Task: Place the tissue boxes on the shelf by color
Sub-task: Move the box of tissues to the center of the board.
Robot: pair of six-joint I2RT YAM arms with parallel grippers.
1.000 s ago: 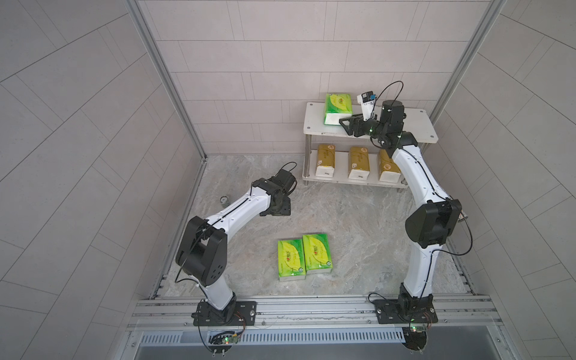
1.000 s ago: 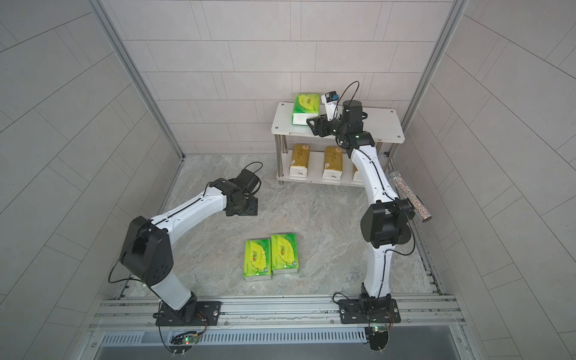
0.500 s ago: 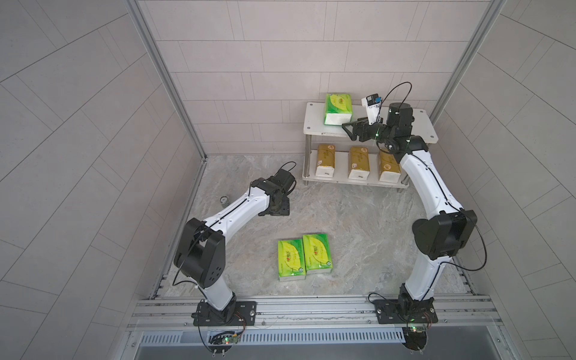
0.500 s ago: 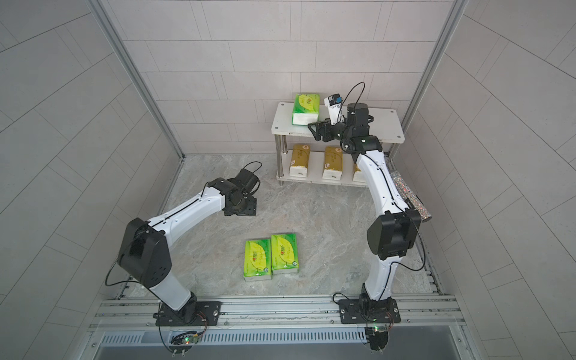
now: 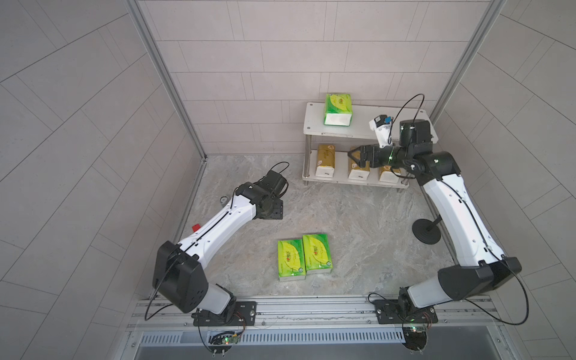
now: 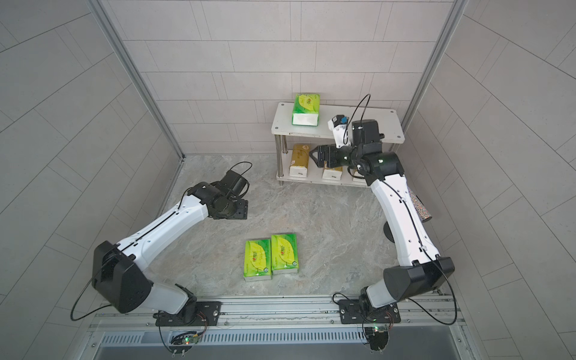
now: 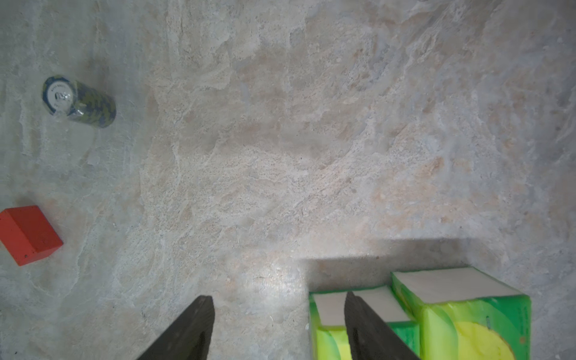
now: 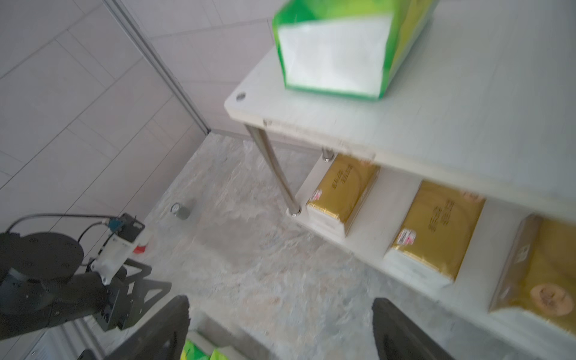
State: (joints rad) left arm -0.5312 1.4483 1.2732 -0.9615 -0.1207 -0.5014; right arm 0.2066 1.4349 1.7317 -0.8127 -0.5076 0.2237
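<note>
Hanging wide open and empty before the shelf [image 5: 314,132], the right gripper [image 5: 351,156] is a long way from the work that remains: a pair of green packs [image 5: 317,254] lying side by side and touching near the middle of the surface's [image 5: 343,218] front edge. Their long axes run front to back, with one white end of each facing the shelf.

From the right gripper the pair lies well apart, toward the front edge. The left gripper [image 5: 274,210] hovers nearer, a little behind them and toward the left edge. In the left wrist view its fingers [image 7: 199,324] stand partly apart with nothing between them, and the pair's white ends show just beside one finger. On that showing the left arm looks better placed, and its jaws would need to span a pack's short width.

A third green pack [image 5: 338,107] sits near the left rear corner of the upper board [image 5: 358,131], lengthwise front to back. Three gold packs [image 5: 325,159] fill the lower board [image 5: 342,170] in a row.

A second ago the right gripper was over the upper board, just beside that green pack, with its jaws closer together. It has since drawn back past the board's front edge, spread its jaws and swung its elbow out toward the right edge. The left gripper has barely moved, though that arm's elbow has swung out to the left, and all six packs lie where they lay.
</note>
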